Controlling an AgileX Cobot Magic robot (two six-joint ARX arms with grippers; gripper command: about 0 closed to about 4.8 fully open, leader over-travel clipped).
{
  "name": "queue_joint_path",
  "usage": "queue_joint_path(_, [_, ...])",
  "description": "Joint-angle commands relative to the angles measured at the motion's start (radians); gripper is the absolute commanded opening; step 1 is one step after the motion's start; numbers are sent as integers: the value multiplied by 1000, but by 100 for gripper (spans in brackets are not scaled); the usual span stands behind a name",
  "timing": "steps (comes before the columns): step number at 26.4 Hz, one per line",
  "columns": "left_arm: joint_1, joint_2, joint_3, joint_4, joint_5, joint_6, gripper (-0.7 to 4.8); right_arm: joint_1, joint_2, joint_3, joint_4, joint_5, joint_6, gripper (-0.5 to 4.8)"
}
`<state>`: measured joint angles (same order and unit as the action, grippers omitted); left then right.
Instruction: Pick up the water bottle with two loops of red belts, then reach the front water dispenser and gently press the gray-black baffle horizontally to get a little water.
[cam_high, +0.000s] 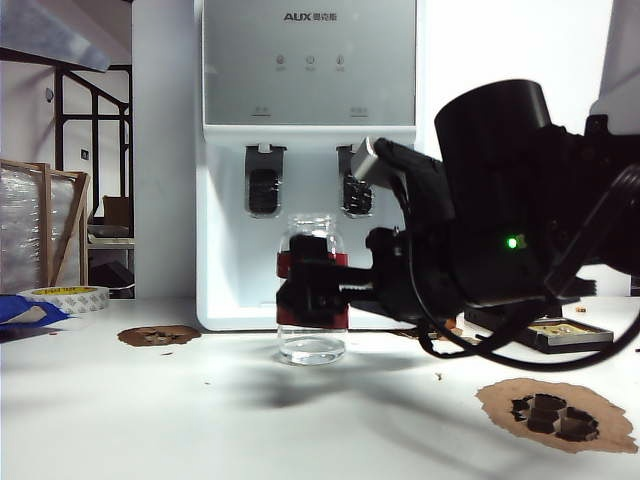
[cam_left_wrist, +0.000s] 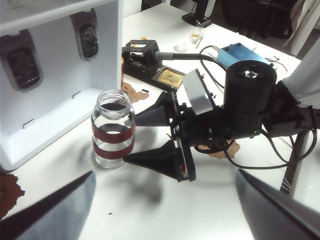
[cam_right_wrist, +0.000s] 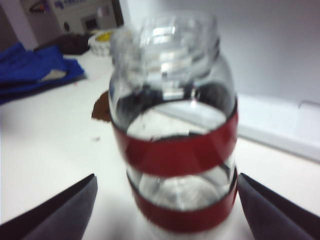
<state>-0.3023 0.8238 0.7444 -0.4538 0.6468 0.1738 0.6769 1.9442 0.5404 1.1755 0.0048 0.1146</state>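
The water bottle (cam_high: 312, 290) (cam_left_wrist: 113, 131) (cam_right_wrist: 175, 145), a clear glass jar with two red bands, stands upright on the white table just in front of the water dispenser (cam_high: 308, 120). My right gripper (cam_high: 305, 287) (cam_left_wrist: 131, 140) (cam_right_wrist: 166, 177) is open, one black finger on each side of the bottle with a gap showing only at the left one. The gray-black baffle (cam_high: 357, 198) (cam_left_wrist: 89, 41) is the right-hand lever, partly hidden behind the right wrist. My left gripper (cam_left_wrist: 165, 174) hangs open and empty over the table, back from the bottle.
The matching left lever (cam_high: 264, 190) is beside the baffle. A black soldering stand (cam_high: 540, 333) and brown scorched patches (cam_high: 555, 412) (cam_high: 158, 335) lie on the table. A tape roll (cam_high: 65, 297) and blue cloth (cam_high: 20, 310) are far left, by a wooden crate (cam_high: 40, 225).
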Motion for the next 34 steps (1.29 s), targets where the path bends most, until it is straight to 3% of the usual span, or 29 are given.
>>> queue_joint_path(1, [-1,0,5,4,1,2,463,0,-3,37,28,-4,5,479])
queue_joint_path(19, [-2,-1,5,-2,5,2,463,0,-2,114,-82,-5,1,479])
queue_joint_path(20, [-2,-1,5,-2,5,2,463,0,-2,113,-82,-5,1,466])
queue_joint_path(22, [-2,-1,5,-2,5,2,463,0,-2,113,-81,-5,-4,357])
queue_joint_path(24, [-2,-1,5,-2,5,2,463,0,-2,113,-81,-5,-8,297])
queue_joint_path(29, [-1,-1,5,-2,4,2,463,0,-2,113,-81,-5,-8,275])
queue_joint_path(32, [-1,-1,5,-2,4,2,463,0,-3,113,-78,-5,-8,194])
queue_joint_path(34, [-1,-1,5,-2,5,2,463,0,-3,113,-76,-5,-8,183])
